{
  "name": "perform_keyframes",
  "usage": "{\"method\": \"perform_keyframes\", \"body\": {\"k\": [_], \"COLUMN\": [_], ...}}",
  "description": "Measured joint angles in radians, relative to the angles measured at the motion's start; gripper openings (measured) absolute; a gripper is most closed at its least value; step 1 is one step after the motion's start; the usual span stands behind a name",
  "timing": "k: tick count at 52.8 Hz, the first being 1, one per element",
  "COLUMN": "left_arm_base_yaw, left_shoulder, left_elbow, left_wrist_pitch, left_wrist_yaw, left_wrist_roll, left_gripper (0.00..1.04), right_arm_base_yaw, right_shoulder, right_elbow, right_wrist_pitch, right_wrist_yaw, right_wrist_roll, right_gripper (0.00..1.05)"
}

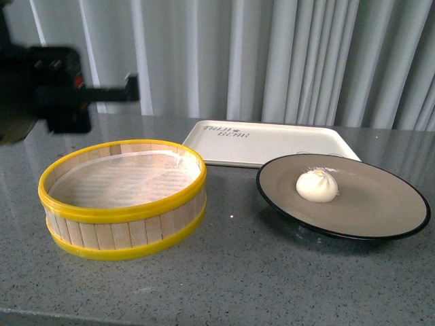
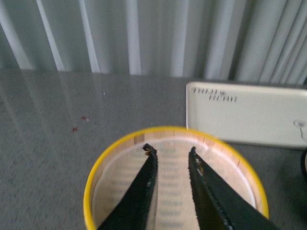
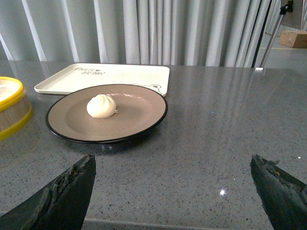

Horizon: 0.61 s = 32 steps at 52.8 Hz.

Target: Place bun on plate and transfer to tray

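Observation:
The white pleated bun rests on the grey-brown, black-rimmed plate at the right of the grey counter. Behind it lies the cream tray with dark lettering. My left gripper hovers open and empty above the yellow-rimmed steamer basket; in the front view its dark arm shows at the upper left. My right gripper is wide open near the counter's front edge, well short of the plate, holding nothing.
A yellow-rimmed wooden steamer basket stands at the left, with nothing visible inside. Grey curtains hang behind the counter. Bare counter lies to the right of the plate.

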Motion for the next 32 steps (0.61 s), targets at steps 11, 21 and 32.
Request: {"method": "perform_keyframes", "body": {"k": [11,21,32], "left_arm_base_yaw": [0.082,0.173,0.235], "left_shoulder": [-0.142,-0.278,-0.400], "left_elbow": [-0.212,-0.344,-0.435], "left_wrist_pitch": [0.029,0.034,0.003], "left_wrist_yaw": [0.117,0.190,0.262], "left_wrist_roll": [-0.001,-0.002,-0.001], "left_gripper": [0.04,0.04,0.04], "right_arm_base_yaw": [0.000,0.000,0.000], "right_shoulder": [0.000,0.000,0.000], "right_elbow": [0.000,0.000,0.000], "right_wrist_pitch": [0.000,0.000,0.000], "right_wrist_yaw": [0.003,0.002,0.003], "right_wrist_roll": [0.000,0.000,0.000], "right_gripper": [0.96,0.96,0.96]}}
